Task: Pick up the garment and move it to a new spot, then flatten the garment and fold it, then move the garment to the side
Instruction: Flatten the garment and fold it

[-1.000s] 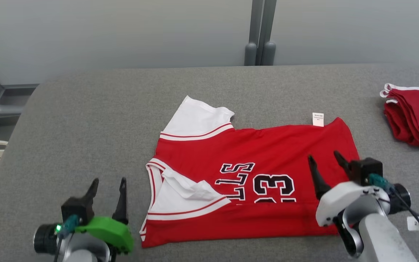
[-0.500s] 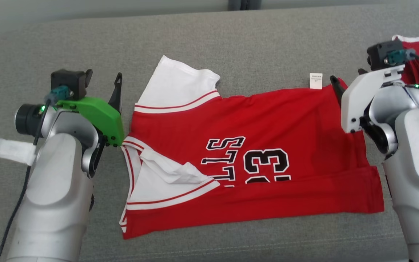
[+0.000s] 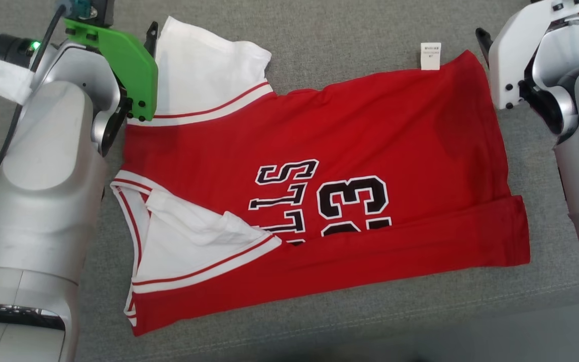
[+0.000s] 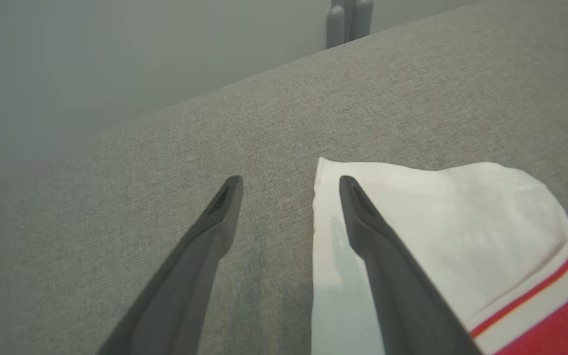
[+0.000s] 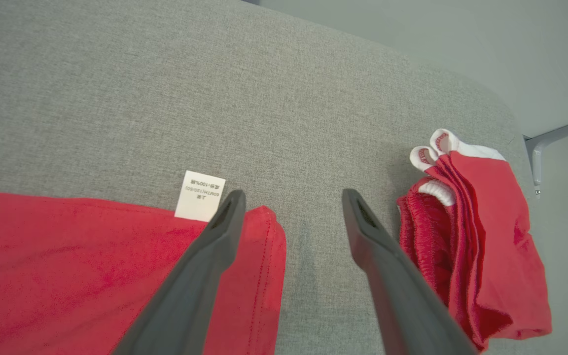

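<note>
The garment [image 3: 350,125] is a red jersey with white sleeves and black lettering, lying flat on the grey table [image 3: 350,30] with its near edge folded over. My left gripper [image 4: 289,185] is open at the far white sleeve [image 4: 442,212]; one finger hangs over the sleeve's edge and the other over bare table. My right gripper [image 5: 294,197] is open at the garment's far right corner [image 5: 259,236], beside the white label [image 5: 199,195]. One of its fingers stands over the red cloth and the other over the table. Neither gripper holds anything.
A folded pile of red cloth [image 5: 481,236] with white trim lies just right of my right gripper, near the table's rounded right end. A grey wall and post [image 4: 348,22] stand behind the table. Both pale forearms [image 3: 43,176] flank the garment.
The head camera has tipped down and closer. Both arms have reached forward from the near edge to the garment's far corners, left to the white sleeve, right to the labelled corner. Both stay open.
</note>
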Controlling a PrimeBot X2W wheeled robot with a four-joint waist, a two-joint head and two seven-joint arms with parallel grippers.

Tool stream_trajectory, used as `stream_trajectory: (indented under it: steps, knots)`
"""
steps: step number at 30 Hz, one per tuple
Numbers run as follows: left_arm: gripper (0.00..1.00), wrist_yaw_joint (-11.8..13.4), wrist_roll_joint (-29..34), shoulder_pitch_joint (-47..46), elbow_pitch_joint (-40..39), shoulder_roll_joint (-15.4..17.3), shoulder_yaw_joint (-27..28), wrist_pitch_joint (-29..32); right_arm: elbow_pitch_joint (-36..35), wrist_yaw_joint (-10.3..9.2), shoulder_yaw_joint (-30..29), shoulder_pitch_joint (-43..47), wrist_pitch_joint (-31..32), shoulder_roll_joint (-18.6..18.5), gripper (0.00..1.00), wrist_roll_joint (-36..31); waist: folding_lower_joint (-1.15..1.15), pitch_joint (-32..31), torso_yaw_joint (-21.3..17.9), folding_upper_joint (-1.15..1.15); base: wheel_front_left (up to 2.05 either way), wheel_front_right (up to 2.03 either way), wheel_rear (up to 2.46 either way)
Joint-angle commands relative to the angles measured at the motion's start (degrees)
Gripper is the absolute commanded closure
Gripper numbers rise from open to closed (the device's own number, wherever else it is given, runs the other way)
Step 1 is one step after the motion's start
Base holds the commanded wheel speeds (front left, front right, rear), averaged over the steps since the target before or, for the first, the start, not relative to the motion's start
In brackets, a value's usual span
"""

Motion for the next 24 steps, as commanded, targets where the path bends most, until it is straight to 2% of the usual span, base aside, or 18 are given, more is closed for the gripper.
stream_trajectory:
  steps: [1,9,12,17,18,19,20,21,22,24]
  knots:
    - [0.00,-0.1,-0.9,-2.2,1.2,0.2,-1.3,0.9,1.1,-0.07,0.0,-1.6,0.2,-0.5,0.00,0.0,-0.01,4.6,-2.2,0.00,0.00,0.00,0.00]
    - [0.00,-0.1,-1.4,-6.4,5.5,0.0,-3.9,2.2,3.4,-0.07,-0.4,-3.5,1.1,-0.7,0.00,-0.1,-0.01,6.1,-2.4,0.00,0.00,0.00,0.00]
    - [0.11,0.0,-1.4,-7.9,7.0,0.0,-4.2,2.7,3.9,-0.07,-0.2,-3.5,1.1,-0.7,0.00,0.4,-0.01,6.4,-2.5,0.00,0.00,0.00,0.00]
    - [0.05,0.2,-0.8,-9.7,8.7,0.6,-4.9,2.4,4.5,-0.07,0.7,-3.9,0.5,-0.7,0.00,0.7,-0.01,6.6,-3.3,0.00,0.00,0.00,0.00]
    - [0.15,0.2,-0.8,-10.0,9.2,0.5,-5.1,2.8,4.8,-0.07,1.0,-4.0,0.8,-0.7,0.00,0.9,-0.01,6.7,-3.4,0.00,0.00,0.00,0.00]
    - [0.31,0.2,-1.3,-10.2,9.6,0.4,-4.9,3.1,4.9,-0.07,1.2,-4.1,0.9,-0.7,0.00,1.1,-0.01,6.8,-3.5,0.00,0.00,0.00,0.00]
    - [0.38,0.2,-1.2,-10.4,9.9,0.4,-5.1,3.2,5.0,-0.07,1.4,-4.3,0.7,-0.6,0.00,1.2,-0.01,6.9,-3.7,0.00,0.00,0.00,0.00]
    - [0.38,0.2,-1.2,-10.7,10.4,0.6,-5.2,3.2,5.1,-0.07,1.6,-4.4,0.4,-0.4,0.00,1.3,-0.01,7.0,-3.9,0.00,0.00,0.00,0.00]
    - [0.45,0.2,-1.2,-10.9,10.8,0.8,-5.3,3.3,5.3,-0.07,1.8,-4.4,0.4,-0.4,0.00,1.4,-0.01,7.1,-4.1,0.00,0.00,0.00,0.00]
    - [0.50,0.2,-0.9,-11.0,11.6,0.9,-5.8,3.2,5.7,-0.07,2.1,-4.5,-0.1,-0.1,0.00,1.7,-0.01,7.3,-4.3,0.00,0.00,0.00,0.00]
